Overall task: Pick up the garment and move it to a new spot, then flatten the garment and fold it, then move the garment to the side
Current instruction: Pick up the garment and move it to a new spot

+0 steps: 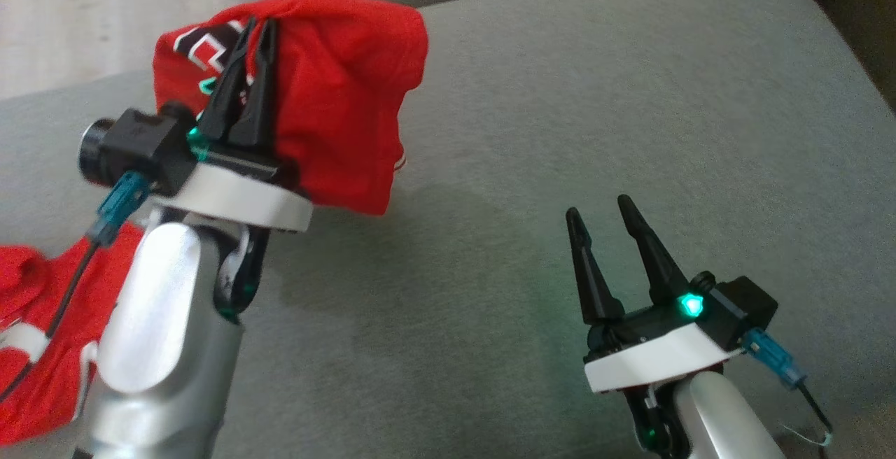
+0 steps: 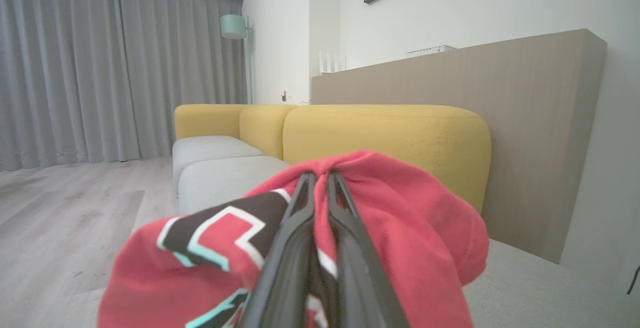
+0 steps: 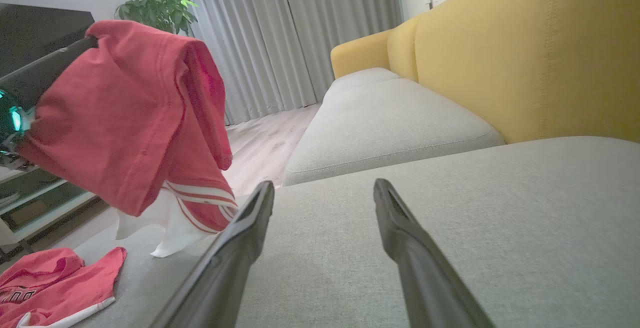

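Clamping a bunch of red fabric between its two dark fingers, the left claw (image 1: 259,24) has them pressed together on the garment (image 1: 336,95), one of two claws in sight; the other, the right claw (image 1: 598,207), stands with its fingers well apart and nothing between them, low over the sofa seat (image 1: 595,95) and well away from the cloth. Two red pieces of cloth can be counted: the held garment, raised above the grey seat, and a second red piece (image 1: 31,347) lying flat on the seat at the lower left of the head view, behind the left forearm, with a gap between the two in the right wrist view. The held garment is draped over the claw in a loose hood, red with a black block figure outlined in white and teal on the side nearest the fingers, and a striped red and white band at its lower hem; a paler fold hangs from it toward the seat, and whether that fold touches the cushion cannot be told. Between the two claws and out to the right the grey cushion lies bare and smooth, ending in a rounded far edge and a rounded right corner, with the yellow backrest (image 3: 525,53) rising along one side and pale wooden floor (image 2: 65,228) beyond the left edge
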Available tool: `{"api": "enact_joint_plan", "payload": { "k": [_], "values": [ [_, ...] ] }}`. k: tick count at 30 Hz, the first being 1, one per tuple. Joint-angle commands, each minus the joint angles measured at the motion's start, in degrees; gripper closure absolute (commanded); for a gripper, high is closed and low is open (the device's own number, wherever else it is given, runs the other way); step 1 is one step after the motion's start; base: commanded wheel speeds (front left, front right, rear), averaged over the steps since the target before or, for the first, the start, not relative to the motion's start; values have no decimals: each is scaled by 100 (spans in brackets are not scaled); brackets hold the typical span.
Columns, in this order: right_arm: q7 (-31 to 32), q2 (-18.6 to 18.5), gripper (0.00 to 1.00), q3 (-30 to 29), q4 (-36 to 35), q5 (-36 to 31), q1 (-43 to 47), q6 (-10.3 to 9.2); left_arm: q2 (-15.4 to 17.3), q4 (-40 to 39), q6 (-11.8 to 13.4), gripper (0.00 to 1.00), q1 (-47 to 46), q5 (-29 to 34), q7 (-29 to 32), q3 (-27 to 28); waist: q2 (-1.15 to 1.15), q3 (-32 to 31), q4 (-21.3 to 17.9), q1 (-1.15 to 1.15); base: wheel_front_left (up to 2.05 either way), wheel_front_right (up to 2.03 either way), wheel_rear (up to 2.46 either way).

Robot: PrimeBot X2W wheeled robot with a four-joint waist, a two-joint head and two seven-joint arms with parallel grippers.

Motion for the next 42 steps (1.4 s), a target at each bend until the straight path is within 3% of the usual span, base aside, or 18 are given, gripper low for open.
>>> {"api": "enact_joint_plan", "payload": {
  "k": [1,8,9,14,19,24,30,42],
  "values": [
    [-62,13,0,161,-229,64,-269,44,65,-242,26,100,-397,29,37,123,0,181,-345,0,0,0,0],
    [-62,13,0,310,-377,273,-443,44,-76,185,158,98,-709,198,116,-92,0,503,-1070,0,0,0,0],
    [-62,13,0,327,-395,299,-464,44,-92,300,170,0,-774,233,108,-131,0,548,-1165,0,0,0,0],
    [-62,13,0,287,-456,381,-502,44,-254,697,146,0,-1126,151,-149,-216,0,689,-1414,0,0,0,0],
    [-62,13,0,154,-463,333,-441,44,-216,959,161,0,-1189,104,-439,-151,0,641,-1306,0,0,0,0],
    [-62,13,0,-111,-420,175,-403,44,-8,1085,142,0,-893,42,-721,-61,0,475,-925,0,0,0,0],
    [-62,13,0,-450,-360,-94,-263,44,256,1054,182,0,7,-12,-1113,88,0,104,-206,0,0,0,0],
    [-62,13,0,-892,-259,-399,255,44,-14,863,346,0,1705,29,-1274,89,0,-421,715,0,0,0,0]
  ]
}}
